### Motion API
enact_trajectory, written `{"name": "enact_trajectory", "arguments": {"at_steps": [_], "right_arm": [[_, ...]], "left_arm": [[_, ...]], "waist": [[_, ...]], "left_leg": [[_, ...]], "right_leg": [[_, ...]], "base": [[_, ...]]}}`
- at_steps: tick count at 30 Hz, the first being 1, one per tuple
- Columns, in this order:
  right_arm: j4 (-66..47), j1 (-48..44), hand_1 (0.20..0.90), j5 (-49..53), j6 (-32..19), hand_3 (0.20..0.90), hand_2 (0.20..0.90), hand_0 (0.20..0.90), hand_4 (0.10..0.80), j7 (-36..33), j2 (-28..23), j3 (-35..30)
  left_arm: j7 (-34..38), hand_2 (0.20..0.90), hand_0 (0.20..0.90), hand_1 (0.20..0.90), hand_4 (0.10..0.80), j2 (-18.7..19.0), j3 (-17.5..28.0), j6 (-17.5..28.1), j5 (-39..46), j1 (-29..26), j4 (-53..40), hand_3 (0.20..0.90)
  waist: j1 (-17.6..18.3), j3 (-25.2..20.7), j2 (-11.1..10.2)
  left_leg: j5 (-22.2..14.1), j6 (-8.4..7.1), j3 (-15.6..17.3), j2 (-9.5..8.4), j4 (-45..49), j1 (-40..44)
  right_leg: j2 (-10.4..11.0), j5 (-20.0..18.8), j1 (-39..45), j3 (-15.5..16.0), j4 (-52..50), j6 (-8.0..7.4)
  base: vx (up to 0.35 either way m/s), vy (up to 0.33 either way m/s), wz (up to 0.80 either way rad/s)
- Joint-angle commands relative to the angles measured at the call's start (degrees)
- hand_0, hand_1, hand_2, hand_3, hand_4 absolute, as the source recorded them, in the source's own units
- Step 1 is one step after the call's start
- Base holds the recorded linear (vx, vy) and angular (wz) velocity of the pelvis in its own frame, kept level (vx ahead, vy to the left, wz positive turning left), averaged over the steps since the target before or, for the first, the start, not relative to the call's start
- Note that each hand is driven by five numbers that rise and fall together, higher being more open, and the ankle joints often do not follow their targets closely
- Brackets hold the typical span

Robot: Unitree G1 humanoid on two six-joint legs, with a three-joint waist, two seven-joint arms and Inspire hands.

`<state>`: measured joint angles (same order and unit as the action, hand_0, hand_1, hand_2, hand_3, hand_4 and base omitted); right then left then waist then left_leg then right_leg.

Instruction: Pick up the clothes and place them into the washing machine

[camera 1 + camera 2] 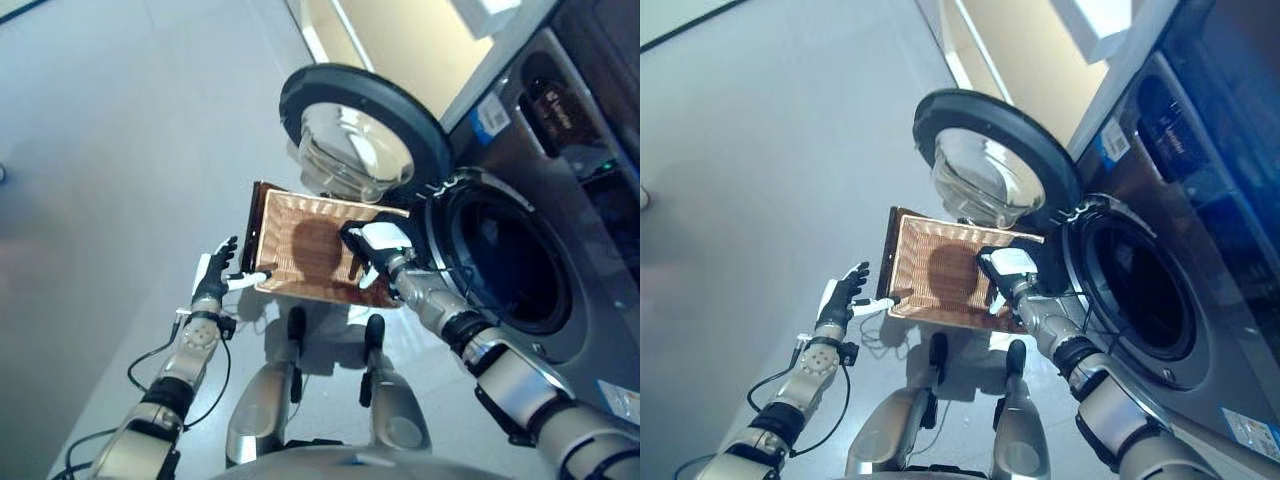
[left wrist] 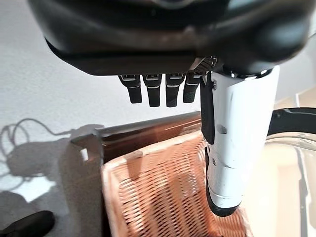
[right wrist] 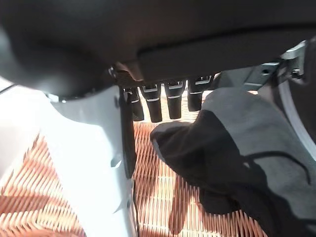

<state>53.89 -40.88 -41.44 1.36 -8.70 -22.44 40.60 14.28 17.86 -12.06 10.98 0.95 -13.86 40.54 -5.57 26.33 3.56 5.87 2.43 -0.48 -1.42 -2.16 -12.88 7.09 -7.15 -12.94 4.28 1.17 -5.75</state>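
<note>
A woven wicker basket [image 1: 290,225] sits raised above the floor in front of the washing machine [image 1: 560,170], whose round door [image 1: 360,120] is swung open and whose drum opening [image 1: 505,260] is dark. A dark grey cloth [image 3: 237,158] lies bunched in the basket's side nearest the machine. My right hand [image 1: 372,245] hovers over that side of the basket, open, fingers [image 3: 163,101] straight just above the cloth and holding nothing. My left hand [image 1: 215,270] is open at the basket's near left corner, its white-covered thumb [image 2: 234,148] reaching over the rim.
Grey floor stretches to the left of the basket. The glass bowl of the open door [image 1: 345,150] hangs over the basket's far edge. A pale wall panel [image 1: 400,45] runs behind the machine.
</note>
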Motion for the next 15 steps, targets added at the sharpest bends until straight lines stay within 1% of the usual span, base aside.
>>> {"name": "enact_trajectory", "arguments": {"at_steps": [1, 6, 7, 11, 15], "right_arm": [[0.96, -6.64, 0.900, -5.12, 0.88, 0.900, 0.900, 0.900, 0.800, -2.61, -3.17, 2.60], [5.44, -10.31, 0.900, -8.69, 2.00, 0.900, 0.900, 0.900, 0.800, -2.07, -5.37, 5.06], [7.00, -11.61, 0.900, -9.86, 2.23, 0.900, 0.900, 0.900, 0.800, -1.90, -6.36, 6.03], [7.07, -12.94, 0.900, -13.07, 2.90, 0.900, 0.900, 0.900, 0.800, -1.44, -8.94, 7.49], [9.03, -14.33, 0.900, -14.55, 3.38, 0.900, 0.900, 0.900, 0.800, -1.08, -10.45, 8.35]], "left_arm": [[2.54, 0.900, 0.900, 0.900, 0.800, 3.36, -1.09, 4.29, 1.27, 0.34, -4.91, 0.900], [2.55, 0.900, 0.900, 0.900, 0.800, 3.91, -1.55, 4.48, 1.69, 0.19, -6.48, 0.900], [2.38, 0.900, 0.900, 0.900, 0.800, 4.12, -1.87, 4.62, 2.13, 0.33, -7.24, 0.900], [2.21, 0.900, 0.900, 0.900, 0.800, 4.68, -1.42, 4.93, 2.50, 0.92, -9.32, 0.900], [2.03, 0.900, 0.900, 0.900, 0.800, 4.74, -1.45, 4.94, 2.99, 0.76, -10.17, 0.900]], "waist": [[-0.88, -3.17, 0.63], [-1.66, -2.09, 1.50], [-1.95, -1.59, 1.97], [-2.19, -0.60, 2.47], [-2.41, 0.25, 3.20]], "left_leg": [[0.75, -3.44, -1.30, -2.11, 2.04, -4.81], [1.95, -3.70, -2.20, -2.33, 1.16, -6.78], [2.50, -3.77, -2.57, -2.43, 0.51, -7.58], [2.95, -3.88, -3.16, -2.70, -0.05, -8.61], [3.30, -4.03, -3.62, -2.94, -0.30, -9.52]], "right_leg": [[0.50, 4.02, -7.32, -1.36, -10.33, 0.42], [0.93, 3.56, -9.49, -0.61, -10.49, 0.32], [1.08, 3.49, -10.63, -0.36, -10.76, 0.29], [1.42, 3.50, -11.87, 0.11, -11.23, 0.27], [1.71, 3.67, -12.83, 0.45, -11.62, 0.25]], "base": [[-0.051, 0.022, 0.17], [-0.040, 0.015, 0.14], [-0.028, 0.028, 0.06], [-0.014, 0.020, 0.14], [-0.003, 0.012, 0.08]]}}
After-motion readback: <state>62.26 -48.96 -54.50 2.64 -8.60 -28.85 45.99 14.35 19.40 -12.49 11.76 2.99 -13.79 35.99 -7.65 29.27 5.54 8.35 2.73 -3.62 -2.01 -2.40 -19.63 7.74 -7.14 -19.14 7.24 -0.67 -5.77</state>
